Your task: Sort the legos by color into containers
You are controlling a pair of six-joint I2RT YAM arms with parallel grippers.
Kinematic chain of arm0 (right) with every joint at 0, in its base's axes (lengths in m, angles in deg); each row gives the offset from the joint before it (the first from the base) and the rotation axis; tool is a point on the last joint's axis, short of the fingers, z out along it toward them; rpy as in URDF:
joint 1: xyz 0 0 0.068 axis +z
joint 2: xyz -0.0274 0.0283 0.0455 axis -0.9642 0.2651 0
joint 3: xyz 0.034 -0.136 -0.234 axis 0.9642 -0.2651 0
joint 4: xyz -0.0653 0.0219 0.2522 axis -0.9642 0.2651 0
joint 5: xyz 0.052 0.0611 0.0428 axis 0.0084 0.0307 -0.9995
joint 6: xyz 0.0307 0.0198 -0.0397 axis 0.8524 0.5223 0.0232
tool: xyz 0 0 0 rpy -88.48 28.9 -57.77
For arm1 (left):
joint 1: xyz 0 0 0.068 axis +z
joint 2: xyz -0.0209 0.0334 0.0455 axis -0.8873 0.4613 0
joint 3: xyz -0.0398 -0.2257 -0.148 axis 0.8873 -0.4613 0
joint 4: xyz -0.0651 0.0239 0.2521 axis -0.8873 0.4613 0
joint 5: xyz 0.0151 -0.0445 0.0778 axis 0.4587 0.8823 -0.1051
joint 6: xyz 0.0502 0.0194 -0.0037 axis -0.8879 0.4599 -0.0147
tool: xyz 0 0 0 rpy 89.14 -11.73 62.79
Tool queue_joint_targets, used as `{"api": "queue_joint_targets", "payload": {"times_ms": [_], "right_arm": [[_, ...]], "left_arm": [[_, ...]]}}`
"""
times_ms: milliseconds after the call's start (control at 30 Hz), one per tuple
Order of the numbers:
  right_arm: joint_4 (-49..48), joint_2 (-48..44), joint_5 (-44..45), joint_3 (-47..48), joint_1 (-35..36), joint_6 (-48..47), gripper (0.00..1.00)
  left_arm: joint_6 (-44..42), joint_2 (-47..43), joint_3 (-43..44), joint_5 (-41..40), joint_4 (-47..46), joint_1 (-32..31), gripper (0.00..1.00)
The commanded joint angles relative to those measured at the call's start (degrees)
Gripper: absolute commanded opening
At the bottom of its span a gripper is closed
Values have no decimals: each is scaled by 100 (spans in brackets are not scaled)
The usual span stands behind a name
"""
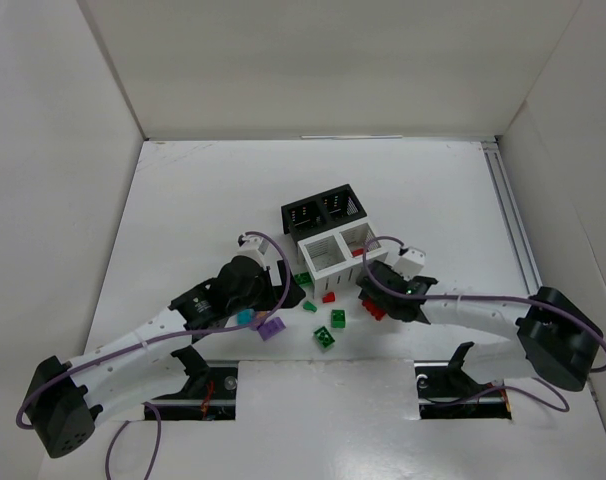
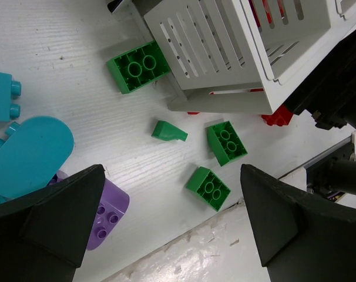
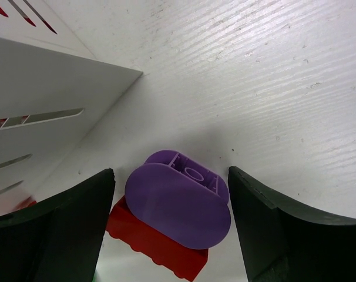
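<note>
A black bin and a white bin stand side by side mid-table. Red bricks show in the white bin's right cell. My left gripper is open and empty. In its wrist view the gripper hovers over green bricks, with a purple brick by its left finger and teal bricks further left. My right gripper is open. In its wrist view the gripper straddles a purple brick that lies on a red brick.
A small green wedge lies between the green bricks. A loose red brick lies in front of the white bin. The white bin's slotted wall is close on the right gripper's left. White walls enclose the table on three sides.
</note>
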Motion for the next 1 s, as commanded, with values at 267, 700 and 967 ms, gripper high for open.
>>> {"api": "queue_joint_targets", "payload": {"times_ms": [267,700,967], "right_arm": [[-21,357,39,236,-74,16,56],[793,-670,337,780,-75,-1381,47],[640,-2356,399,1001,-75,-3355,47]], "left_arm": [[-19,-127,135,1,13,-30,99],[-19,-83,188,-52,66,-30,99],[-71,-347,188,-52,13,-30,99]]}}
